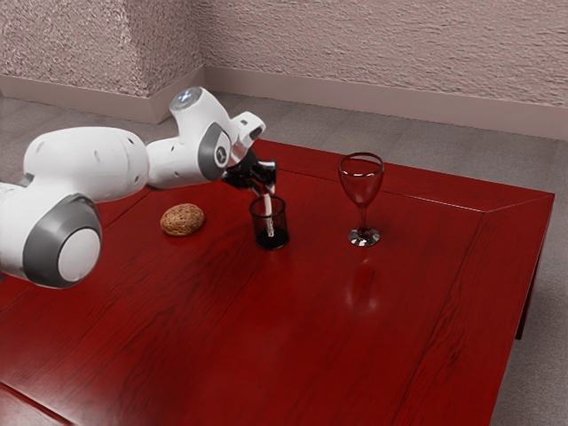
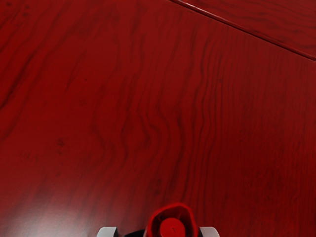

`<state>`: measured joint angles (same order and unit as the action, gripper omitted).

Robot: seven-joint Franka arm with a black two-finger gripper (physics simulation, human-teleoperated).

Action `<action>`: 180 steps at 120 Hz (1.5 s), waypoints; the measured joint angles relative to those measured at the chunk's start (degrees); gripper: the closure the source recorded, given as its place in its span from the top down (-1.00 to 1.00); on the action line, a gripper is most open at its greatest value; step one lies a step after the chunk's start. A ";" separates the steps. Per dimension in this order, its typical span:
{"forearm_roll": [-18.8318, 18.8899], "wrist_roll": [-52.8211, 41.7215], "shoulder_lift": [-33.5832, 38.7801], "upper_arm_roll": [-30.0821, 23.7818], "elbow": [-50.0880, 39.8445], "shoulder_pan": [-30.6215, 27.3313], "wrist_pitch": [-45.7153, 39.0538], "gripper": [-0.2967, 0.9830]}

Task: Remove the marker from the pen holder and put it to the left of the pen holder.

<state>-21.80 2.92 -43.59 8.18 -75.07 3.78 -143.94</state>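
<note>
Reaching down over the pen holder's mouth, my gripper (image 1: 264, 183) has the upper part of the marker (image 1: 270, 215) at its fingers. The white marker stands slightly tilted inside the dark, see-through pen holder (image 1: 271, 238). At the wrist view's lower edge, the marker's red end (image 2: 173, 225) lies between the two pale fingertips of my gripper (image 2: 158, 232). The fingertips are apart, and a gap shows between one of them and the marker. Part of the pen holder's dark rim (image 2: 134, 233) appears in that gap.
A brown, bread-like lump (image 1: 183, 220) lies on the red table (image 1: 222, 328), on the exterior view's left of the pen holder. On the holder's other side stands a clear stemmed glass (image 1: 361, 182). The table's far edge runs behind them.
</note>
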 joint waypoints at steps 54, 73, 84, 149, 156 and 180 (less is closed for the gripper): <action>0.31 0.36 -2.08 0.52 3.44 -0.25 -0.10 -0.57; 0.92 0.84 0.76 0.54 1.30 0.51 0.04 -0.59; 1.14 0.99 5.30 0.54 -3.26 0.61 0.17 -0.59; 9.61 -0.95 8.56 -7.17 1.74 -12.55 19.91 -0.55; 10.25 -1.09 3.18 -4.77 9.53 -11.87 26.89 -0.55; 10.80 -1.37 -8.35 0.89 24.77 -9.75 44.41 -0.53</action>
<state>-11.00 1.56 -51.94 9.07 -50.30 -5.97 -99.53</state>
